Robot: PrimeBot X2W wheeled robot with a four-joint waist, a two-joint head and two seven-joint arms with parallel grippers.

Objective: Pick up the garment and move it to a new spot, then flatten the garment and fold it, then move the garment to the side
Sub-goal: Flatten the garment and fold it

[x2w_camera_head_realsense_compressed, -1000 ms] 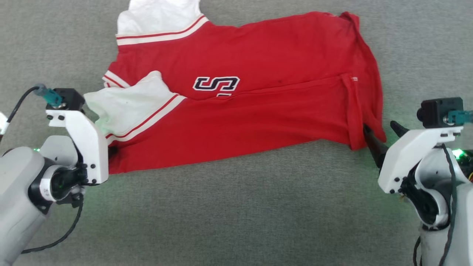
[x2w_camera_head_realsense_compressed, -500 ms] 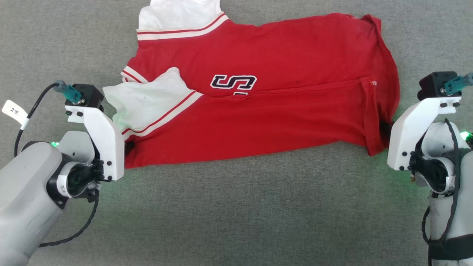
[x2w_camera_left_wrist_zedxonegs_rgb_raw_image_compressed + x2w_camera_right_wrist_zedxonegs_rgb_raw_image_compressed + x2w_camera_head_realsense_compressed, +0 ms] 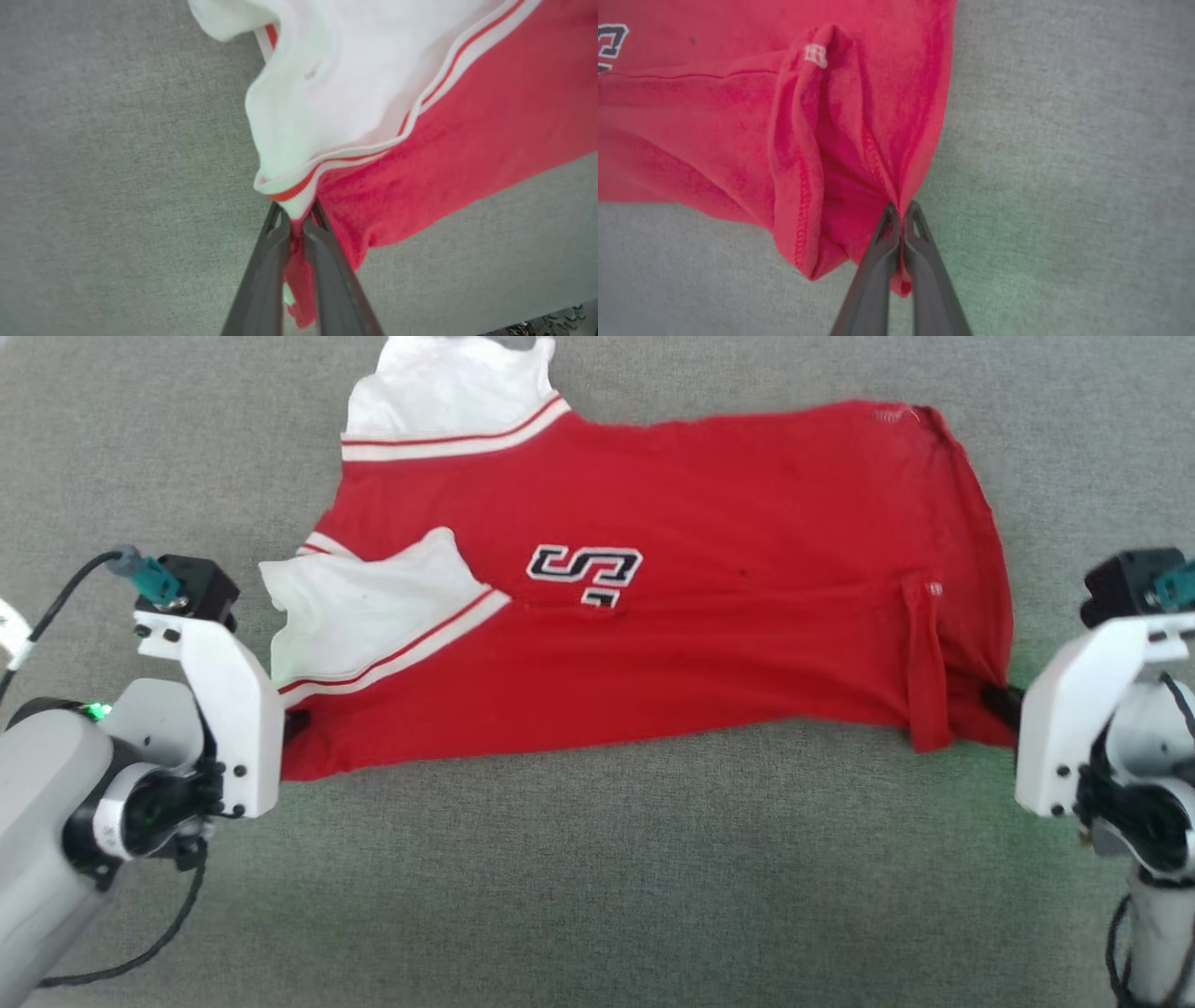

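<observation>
The red shirt (image 3: 709,616) lies spread on the grey fuzzy surface (image 3: 597,877). A white sleeve (image 3: 373,607) is folded over its front on the robot's left. The left gripper (image 3: 294,219) has its jaws pinched tight on the near corner, just under the striped sleeve band. The right gripper (image 3: 902,210) has its jaws squeezed on the bunched red hem at the other end. A dark cable (image 3: 58,605) loops by the left arm. A second ago the right jaws stood open beside the hem. Now they hold it, and the shirt looks pulled flatter.
</observation>
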